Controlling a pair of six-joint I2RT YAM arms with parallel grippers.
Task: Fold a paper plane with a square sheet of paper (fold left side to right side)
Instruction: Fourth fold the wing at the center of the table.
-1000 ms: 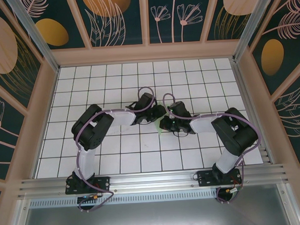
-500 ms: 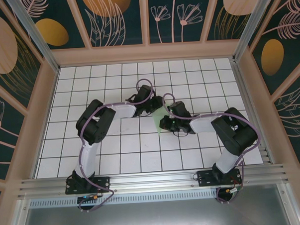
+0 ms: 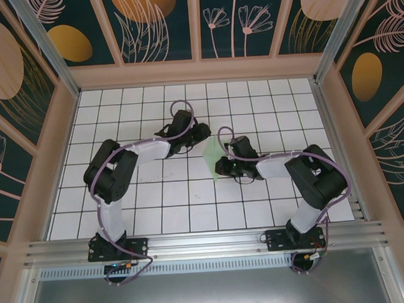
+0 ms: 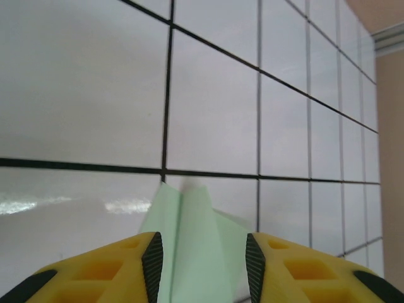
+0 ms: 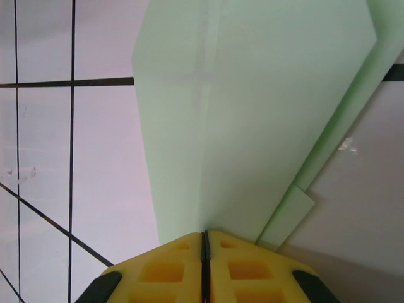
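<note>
The paper plane (image 3: 213,159) lay near the middle of the white-tiled counter (image 3: 158,214). It was a slim, pale mint-green shape, its long axis running roughly from 12 o'clock to 6 o'clock and narrowing toward 6.

From above, the right end effector (image 3: 222,168) sat at the plane's lower half, coming in from about 3 o'clock. Its arm bent back toward 4 o'clock, down to its base on the metal rail (image 3: 206,242) at the near edge. Its own camera showed the two yellow fingers (image 5: 170,268) pressed together, with only a thin dark seam between them. The green paper ran out from that seam, so it was pinching the plane at its near edge. A crease ran straight on from the seam toward 12 o'clock. Along the 3 o'clock side a lower layer of paper stuck out as a narrow strip beneath the top one.

The left end effector (image 3: 202,132) stood at about 11 o'clock from the plane, near its upper end. From above I could not tell whether it touched the paper. In its wrist view the fingers were spread, the black pads (image 4: 152,262) facing each other across a clear gap. An end of the plane showed in that gap, lying on the tiles with a fold line up its middle.

Dark teal wall panels (image 3: 163,26) painted with leaves and flowers closed in the counter on three sides.
</note>
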